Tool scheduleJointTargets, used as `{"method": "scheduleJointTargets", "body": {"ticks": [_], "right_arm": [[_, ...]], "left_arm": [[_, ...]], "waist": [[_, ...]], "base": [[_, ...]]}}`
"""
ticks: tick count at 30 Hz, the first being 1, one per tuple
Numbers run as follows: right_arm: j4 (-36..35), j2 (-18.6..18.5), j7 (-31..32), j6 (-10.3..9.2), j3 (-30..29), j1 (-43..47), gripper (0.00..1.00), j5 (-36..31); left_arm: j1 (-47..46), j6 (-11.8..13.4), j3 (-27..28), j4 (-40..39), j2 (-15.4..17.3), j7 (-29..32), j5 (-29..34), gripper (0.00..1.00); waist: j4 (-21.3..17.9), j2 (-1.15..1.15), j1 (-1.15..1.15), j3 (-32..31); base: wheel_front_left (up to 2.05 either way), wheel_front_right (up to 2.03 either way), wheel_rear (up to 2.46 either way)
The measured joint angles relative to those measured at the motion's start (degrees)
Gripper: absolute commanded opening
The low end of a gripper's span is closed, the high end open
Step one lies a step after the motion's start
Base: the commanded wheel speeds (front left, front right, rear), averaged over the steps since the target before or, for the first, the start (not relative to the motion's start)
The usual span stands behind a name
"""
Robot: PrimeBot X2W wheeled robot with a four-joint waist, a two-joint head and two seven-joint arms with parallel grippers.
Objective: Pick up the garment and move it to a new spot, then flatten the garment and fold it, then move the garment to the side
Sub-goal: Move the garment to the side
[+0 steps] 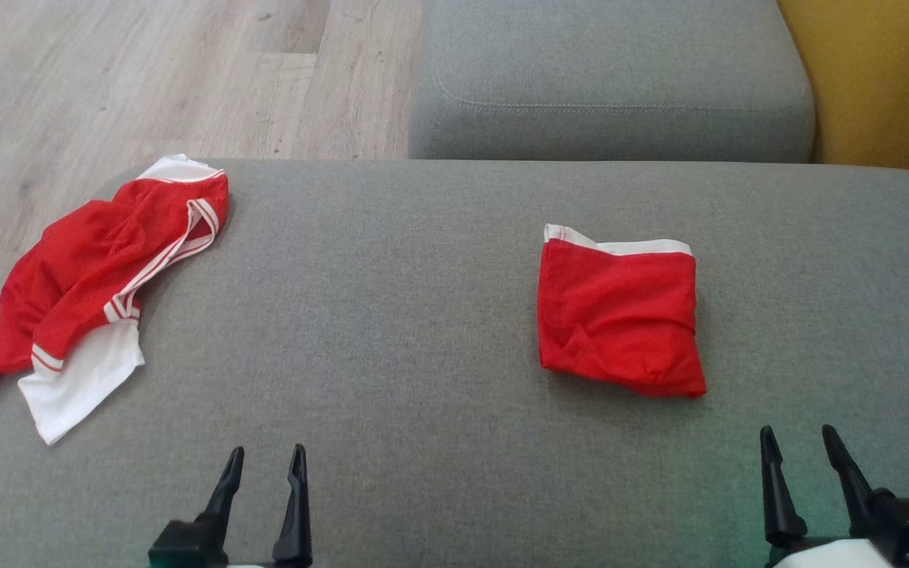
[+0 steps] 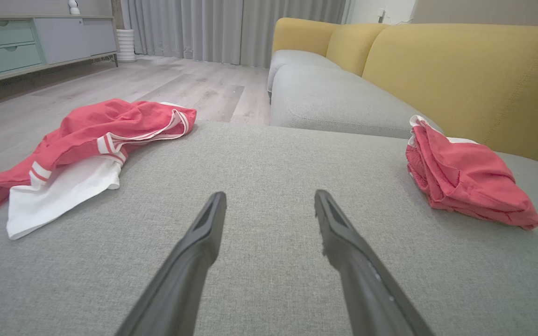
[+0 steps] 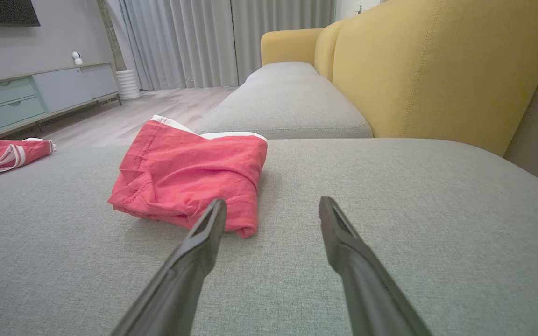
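Head view: folded red garment (image 1: pixel 620 315) right of centre on sofa seat (image 1: pixel 391 331); crumpled garment (image 1: pixel 91 292) at left edge.
Jaws: left gripper (image 1: pixel 267 451), right gripper (image 1: pixel 798 430) apart, empty.
Next, likely: right gripper takes hold of folded garment's side.

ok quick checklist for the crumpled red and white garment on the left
1. Left gripper open and empty: ok.
2. Right gripper open, not touching the folded garment: ok.
3. Crumpled garment fully on the cushion: not ok, its left end hangs over the edge.
4. Bare cushion between the two garments for flattening: ok.
5. Anything hidden under the crumpled garment: cannot tell.
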Motion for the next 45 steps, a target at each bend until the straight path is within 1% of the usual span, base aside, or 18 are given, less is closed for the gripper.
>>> {"method": "scheduleJointTargets", "body": {"ticks": [5,7,9,12,16,17,19,22,25,28,30,31,32,33,34,36,41,45], "right_arm": [[0.26,0.0,0.0,0.0,0.0,-0.06,1.0,0.03],[0.43,-0.01,0.02,0.0,0.01,-0.23,1.0,1.34],[0.26,-0.2,2.12,0.0,0.4,-1.14,1.0,3.37],[-1.33,-2.1,8.8,0.0,1.08,-5.92,1.0,7.22],[-1.78,-5.89,24.18,0.0,1.48,-16.14,1.0,15.6],[-1.49,-6.16,27.93,0.0,1.18,-18.59,1.0,17.42],[0.26,-7.08,35.15,0.0,1.16,-22.98,1.0,19.3],[5.27,-6.6,43.48,0.0,-0.81,-28.34,1.0,22.51],[10.37,-5.76,47.7,0.0,-2.67,-31.84,1.0,22.43],[15.29,-4.75,49.75,0.0,-4.8,-34.33,1.0,21.91],[17.69,-4.44,49.9,0.0,-5.42,-35.8,1.0,20.33],[18.7,-3.68,50.59,0.0,-6.51,-36.76,1.0,21.31],[19.4,-3.01,50.71,0.0,-7.4,-37.62,0.36,22.49],[19.68,-2.47,50.63,0.0,-7.68,-38.4,0.0,22.79],[19.98,-1.99,50.57,0.0,-7.93,-39.35,0.0,22.76],[20.24,-1.87,49.99,0.0,-7.89,-40.9,0.0,22.38],[20.12,-2.79,49.92,0.0,-7.33,-42.88,0.0,21.38],[20.22,-5.26,49.62,0.0,-8.68,-43.72,0.0,19.91]], "left_arm": [[0.0,-0.01,-0.27,0.04,0.0,0.0,0.0,1.0],[-0.01,-0.07,-0.44,0.04,0.0,0.0,0.0,1.0],[-0.01,-0.16,-0.56,0.05,0.0,0.0,0.0,1.0],[-0.16,-0.57,-1.1,0.09,0.0,0.0,0.0,1.0],[-1.14,-1.0,-1.71,0.2,0.0,0.0,0.49,1.0],[-1.68,-1.02,-1.9,0.19,0.0,0.0,0.57,1.0],[-3.13,-1.34,-2.76,0.22,0.0,0.0,0.58,1.0],[-5.87,-1.56,-3.85,0.31,-0.07,0.0,0.58,1.0],[-7.77,-1.49,-4.95,0.38,-0.07,0.0,0.51,1.0],[-8.78,-1.34,-6.19,0.46,-0.1,0.0,0.36,1.0],[-9.0,-0.89,-6.71,0.51,-0.1,0.0,0.03,1.0],[-9.21,-0.63,-6.79,0.53,-0.11,0.0,-0.24,1.0],[-9.54,-0.31,-6.78,0.49,-0.12,0.0,-0.31,1.0],[-9.75,0.14,-6.65,0.36,-0.12,0.0,-0.31,1.0],[-9.78,0.63,-6.47,0.14,-0.12,0.0,-0.55,1.0],[-9.77,0.83,-6.3,-0.19,-0.12,0.0,-0.79,1.0],[-9.94,0.43,-5.3,-0.99,-0.12,0.0,0.21,1.0],[-12.57,-1.3,-4.63,-1.18,0.18,0.0,2.0,1.0]], "waist": [[-0.04,0.0,0.0,0.3],[-0.01,0.0,0.0,0.56],[-0.09,0.0,0.0,1.03],[-0.24,0.0,0.0,2.13],[-0.05,0.0,0.0,4.17],[0.03,0.0,0.0,4.93],[0.28,0.0,0.0,6.65],[1.0,0.0,0.0,9.21],[2.24,-0.01,0.0,11.38],[3.76,-0.01,0.0,13.06],[4.49,-0.01,0.0,14.2],[4.77,-0.01,0.0,14.73],[4.93,-0.01,0.0,15.2],[4.94,-0.01,0.0,15.62],[4.67,-0.01,0.0,15.95],[3.5,-0.01,0.0,16.46],[-1.99,-0.01,0.0,17.82],[-7.3,-0.01,0.0,19.55]], "base": [[0.0,0.0,0.0],[0.0,0.0,0.0],[0.0,0.0,0.0],[0.0,0.0,0.0],[0.0,0.0,0.0],[0.0,0.0,0.0],[0.0,0.0,0.0],[0.0,0.0,0.0],[0.0,0.0,0.0],[0.0,0.0,0.0],[0.0,0.0,0.0],[0.0,0.0,0.0],[0.0,0.0,0.0],[0.0,0.0,0.0],[0.0,0.0,0.0],[0.0,0.0,0.0],[0.0,0.0,0.0],[0.0,0.0,0.0]]}}
